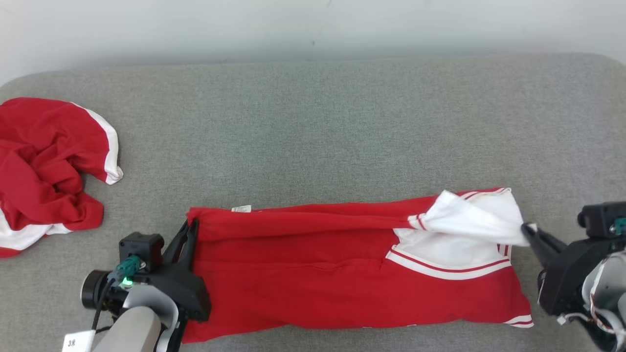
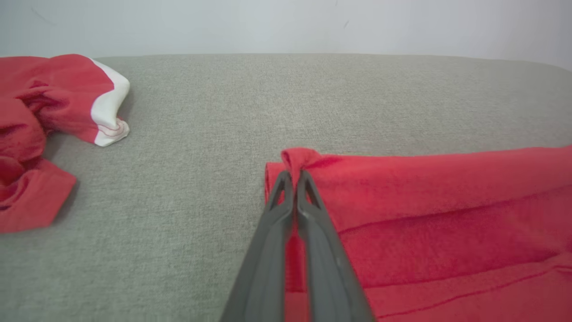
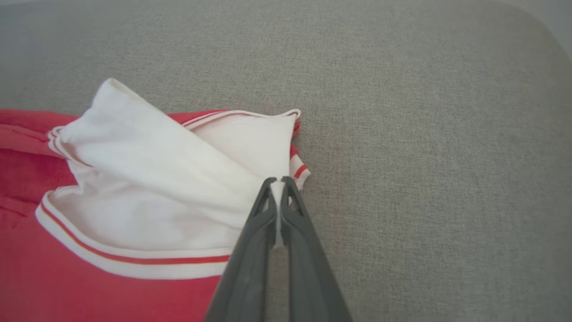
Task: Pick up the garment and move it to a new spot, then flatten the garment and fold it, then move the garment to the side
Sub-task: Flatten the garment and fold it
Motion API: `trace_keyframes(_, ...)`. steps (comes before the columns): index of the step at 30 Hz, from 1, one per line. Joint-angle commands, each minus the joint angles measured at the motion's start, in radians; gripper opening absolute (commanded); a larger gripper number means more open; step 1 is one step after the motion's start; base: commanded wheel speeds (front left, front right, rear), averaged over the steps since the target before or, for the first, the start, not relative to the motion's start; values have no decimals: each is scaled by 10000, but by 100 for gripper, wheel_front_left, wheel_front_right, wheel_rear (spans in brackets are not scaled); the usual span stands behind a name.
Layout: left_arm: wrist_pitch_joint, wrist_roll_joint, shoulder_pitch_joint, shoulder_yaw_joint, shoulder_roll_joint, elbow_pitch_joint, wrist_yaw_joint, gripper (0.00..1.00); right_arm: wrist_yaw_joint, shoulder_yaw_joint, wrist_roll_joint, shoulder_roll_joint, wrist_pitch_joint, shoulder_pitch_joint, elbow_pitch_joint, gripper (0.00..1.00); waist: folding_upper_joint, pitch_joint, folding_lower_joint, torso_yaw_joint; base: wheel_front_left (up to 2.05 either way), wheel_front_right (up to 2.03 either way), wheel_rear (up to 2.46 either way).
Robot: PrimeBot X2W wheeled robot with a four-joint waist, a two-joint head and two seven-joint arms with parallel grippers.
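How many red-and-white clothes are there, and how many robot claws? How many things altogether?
Red-and-white clothes: 2 (stretched garment, crumpled garment)
Robot claws: 2 (left gripper, right gripper)
Total: 4

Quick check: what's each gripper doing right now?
The left gripper is shut on the garment, at its red corner.
The right gripper is shut on the garment's white part.

Left gripper (image 1: 190,226): long dark fingers (image 1: 180,243), black body | teal plug (image 1: 128,266), green light (image 1: 127,281) | pale grey forearm (image 1: 129,332), lower left
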Motion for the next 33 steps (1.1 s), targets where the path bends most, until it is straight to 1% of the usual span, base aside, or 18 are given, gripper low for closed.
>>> trace_keyframes(1,-48,-108,187,45,30,49,42,0,3,-91,-80,104,125,248,-172,0,1,-41,2,-16,0,0,0)
trace_keyframes(2,-50,-115,247,63,20,98,64,2,3,-244,-153,183,260,441,-393,0,1,-62,2,-19,0,0,0)
trace_keyframes(3,-62,-126,273,76,3,115,77,12,3,-374,-232,237,386,618,-605,0,1,-77,2,-19,0,0,0)
trace_keyframes(4,-71,-143,311,94,-13,148,81,58,3,-446,-301,290,543,809,-815,0,1,-98,2,-17,0,0,0)
trace_keyframes(5,-80,-146,359,105,-22,174,90,100,3,-517,-373,332,680,993,-1000,0,1,-115,2,-15,0,0,0)
trace_keyframes(7,-85,-196,435,177,-63,218,147,100,3,-637,-499,511,974,1380,-1367,0,1,-151,2,-12,0,0,0)
trace_keyframes(8,-94,-188,479,229,-85,199,192,100,3,-693,-568,582,1128,1551,-1520,30,1,-171,2,-10,0,0,0)
trace_keyframes(9,-103,-204,541,313,-115,156,222,100,3,-735,-618,644,1280,1735,-1674,100,1,-195,2,-4,0,0,0)
trace_keyframes(13,-111,-145,950,844,-170,-498,410,100,3,-979,-874,844,1501,2341,-2113,100,1,-331,2,51,0,0,0)
trace_keyframes(16,-104,62,1566,1522,-244,-1470,531,100,3,-1216,-1022,1005,1604,2701,-2366,100,1,-475,2,98,0,0,0)
trace_keyframes(18,-105,167,2060,2084,-361,-2270,520,100,3,-1352,-1059,1161,1642,2910,-2548,100,1,-593,2,133,0,0,0)
trace_keyframes(22,-105,755,3221,2873,-651,-3740,290,100,3,-1558,-1064,1412,1710,3277,-2810,100,1,-883,2,214,0,0,0)
trace_keyframes(25,-106,1112,3966,3336,-934,-4564,146,100,3,-1808,-1088,1542,1692,3500,-3018,100,1,-1084,2,295,0,0,0)
trace_keyframes(31,-107,1596,5004,3998,-1440,-5532,-271,100,3,-2541,-1286,2047,1646,3463,-3107,100,1,-1237,2,372,0,0,0)
trace_keyframes(33,-107,1717,5266,4086,-1589,-5833,-364,100,3,-2804,-1080,2399,1720,3366,-2991,100,1,-1267,2,404,0,0,0)
